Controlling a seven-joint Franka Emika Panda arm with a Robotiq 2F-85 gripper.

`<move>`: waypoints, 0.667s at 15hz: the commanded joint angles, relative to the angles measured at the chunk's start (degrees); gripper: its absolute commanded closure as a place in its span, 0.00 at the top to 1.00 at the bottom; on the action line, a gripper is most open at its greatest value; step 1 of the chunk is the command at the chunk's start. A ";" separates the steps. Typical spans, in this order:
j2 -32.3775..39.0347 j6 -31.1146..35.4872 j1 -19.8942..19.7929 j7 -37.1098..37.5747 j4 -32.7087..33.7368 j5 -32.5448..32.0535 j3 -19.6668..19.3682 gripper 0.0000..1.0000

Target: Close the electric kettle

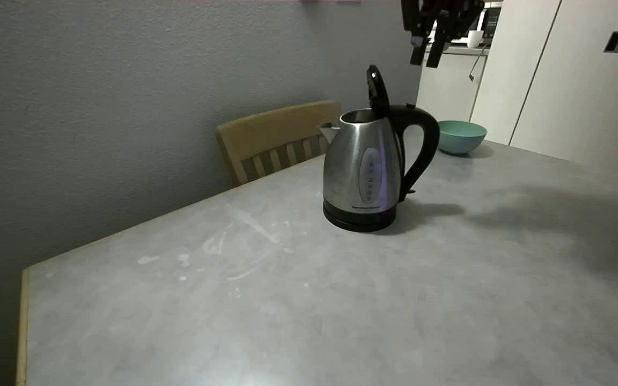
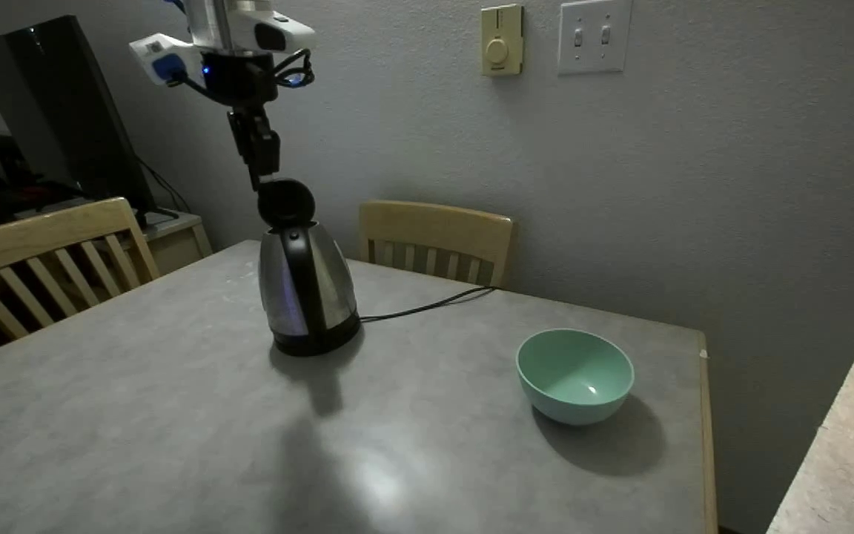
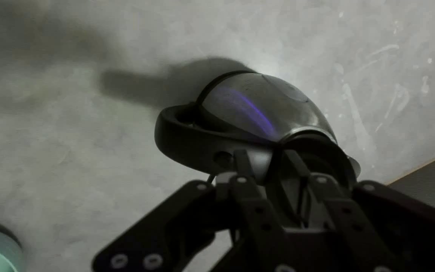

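Observation:
The electric kettle (image 1: 362, 166) is a shiny steel jug with a black base and handle. It stands upright on the grey table and also shows in an exterior view (image 2: 336, 289) and the wrist view (image 3: 255, 102). Its black lid (image 1: 377, 91) stands raised, tilted slightly toward the spout; it also shows in an exterior view (image 2: 286, 202). My gripper (image 1: 425, 60) is partly open and empty, above the handle and on the handle side of the lid, apart from it in that view. In the wrist view my fingers (image 3: 266, 160) overlap the lid and hinge area. There is no contact there.
A teal bowl (image 2: 568, 411) stands on the table (image 2: 427, 437) on the kettle's handle side. A black cord (image 2: 434, 305) runs from the kettle base to the table edge by the wall. Wooden chairs (image 2: 438, 222) stand at the table edges.

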 commanded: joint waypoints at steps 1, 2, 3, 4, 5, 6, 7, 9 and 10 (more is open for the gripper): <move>4.22 -1.00 -0.25 0.49 4.70 3.22 0.79 0.02; 4.93 -0.30 -0.23 0.45 5.35 3.97 0.91 0.00; 5.50 0.21 -0.23 0.23 5.92 4.54 1.04 0.00; 5.86 0.87 -0.20 0.19 6.44 5.05 1.15 0.00; 6.32 1.73 -0.19 0.28 6.96 5.55 1.24 0.00; 6.62 2.31 -0.15 0.52 7.40 5.89 1.30 0.00; 7.03 3.13 -0.17 0.54 7.90 6.34 1.37 0.00; 7.69 4.37 -0.13 1.31 8.52 6.71 1.30 0.00; 8.01 4.63 -0.10 2.18 8.83 6.69 1.16 0.00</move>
